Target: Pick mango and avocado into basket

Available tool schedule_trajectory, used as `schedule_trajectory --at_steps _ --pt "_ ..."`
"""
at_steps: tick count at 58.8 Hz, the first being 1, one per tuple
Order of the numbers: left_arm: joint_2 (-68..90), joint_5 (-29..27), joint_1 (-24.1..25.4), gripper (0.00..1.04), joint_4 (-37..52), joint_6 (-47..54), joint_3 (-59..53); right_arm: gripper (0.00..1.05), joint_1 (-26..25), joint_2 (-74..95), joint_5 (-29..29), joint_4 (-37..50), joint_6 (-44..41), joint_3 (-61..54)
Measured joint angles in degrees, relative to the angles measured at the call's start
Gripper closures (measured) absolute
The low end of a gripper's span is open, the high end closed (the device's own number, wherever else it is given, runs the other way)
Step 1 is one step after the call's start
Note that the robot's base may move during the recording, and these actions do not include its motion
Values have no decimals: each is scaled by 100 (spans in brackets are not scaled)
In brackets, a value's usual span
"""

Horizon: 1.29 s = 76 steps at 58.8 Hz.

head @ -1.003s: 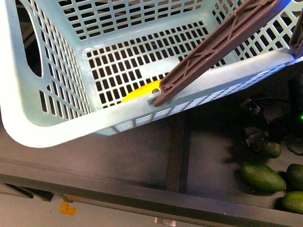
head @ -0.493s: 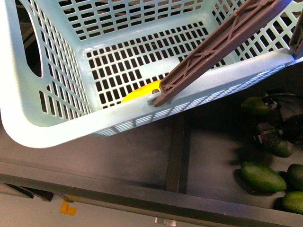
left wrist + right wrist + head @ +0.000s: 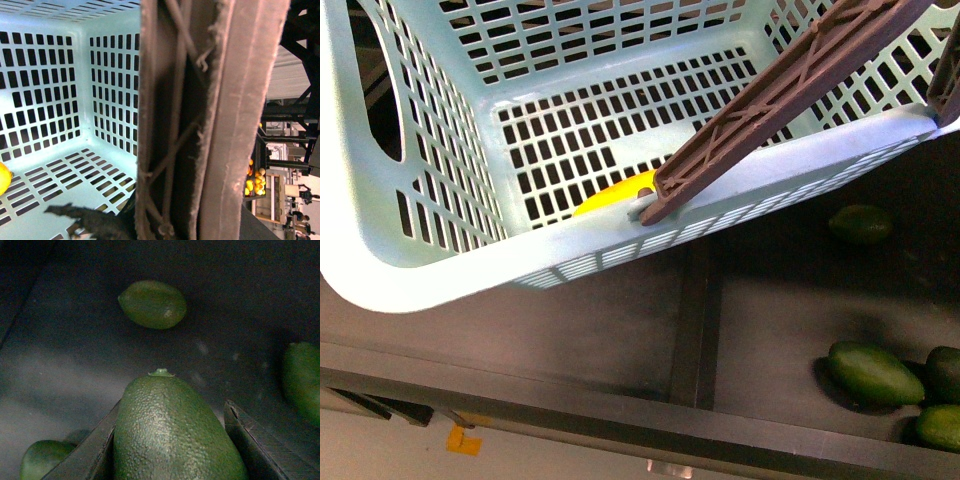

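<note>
Avocado [image 3: 170, 440] is the fruit being handled now. It sits clamped between the two fingers of the right gripper [image 3: 174, 405], stem end pointing away from the wrist. It looks lifted clear of the dark tray [image 3: 60, 365], though this view is dim, so I would not swear to it. Other avocados [image 3: 152, 304] lie loose on the tray around it.

The mango [image 3: 615, 195] is already in the basket [image 3: 440, 270], low against the near wall, I think because the basket hangs tilted that way. A brown handle [image 3: 780, 100] fills the left wrist view, so I judge the left arm carries the basket by it — whether the left gripper is closed I cannot tell. What remains is to bring the avocado over the rim.
</note>
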Motion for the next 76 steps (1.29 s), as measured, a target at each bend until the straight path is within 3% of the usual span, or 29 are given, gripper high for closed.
schedule_trajectory --at_steps 18,24,29,42,52,70,76 --pt "0 0 0 89 0 0 0 54 -656 -2715 -1231 -778 146 -741" --pt "0 2 0 89 0 0 0 54 -505 -3971 -1445 -1102 334 -922" --pt "0 -4 2 89 0 2 0 54 -42 -4966 -1405 -1169 721 -1069" --pt "0 -2 0 89 0 2 0 54 2048 -5318 15 -400 1447 -1054" --pt "0 9 0 89 0 0 0 54 3036 -4568 946 306 1480 -872" --pt "0 2 0 89 0 0 0 54 4004 -3331 1985 1058 1467 -367" --pt "0 0 0 89 0 0 0 35 4120 -3145 2216 1169 1554 -291"
